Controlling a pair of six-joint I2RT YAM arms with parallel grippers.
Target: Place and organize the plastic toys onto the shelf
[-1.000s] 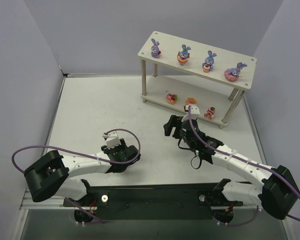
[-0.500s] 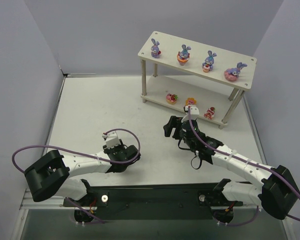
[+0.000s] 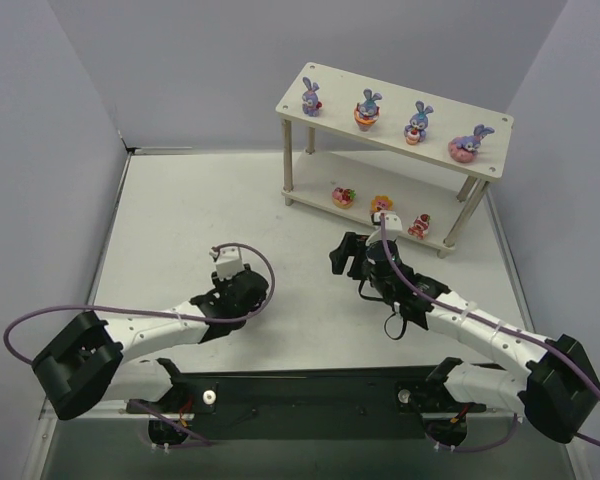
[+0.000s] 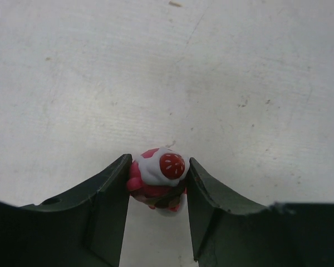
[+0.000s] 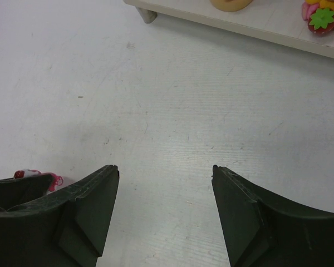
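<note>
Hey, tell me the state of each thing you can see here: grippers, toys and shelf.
left gripper, jaws shut on the cake toy
cake toy, clamped between the left jaws
right gripper, jaws open, empty, over the table
shelf, upright on the table
bunnies, four standing along the shelf's top board
small toys, three on the lower board

The right wrist view's top edge cuts off the shelf (image 5: 267, 23), an orange toy (image 5: 231, 4) and a pink toy (image 5: 323, 14).
</note>
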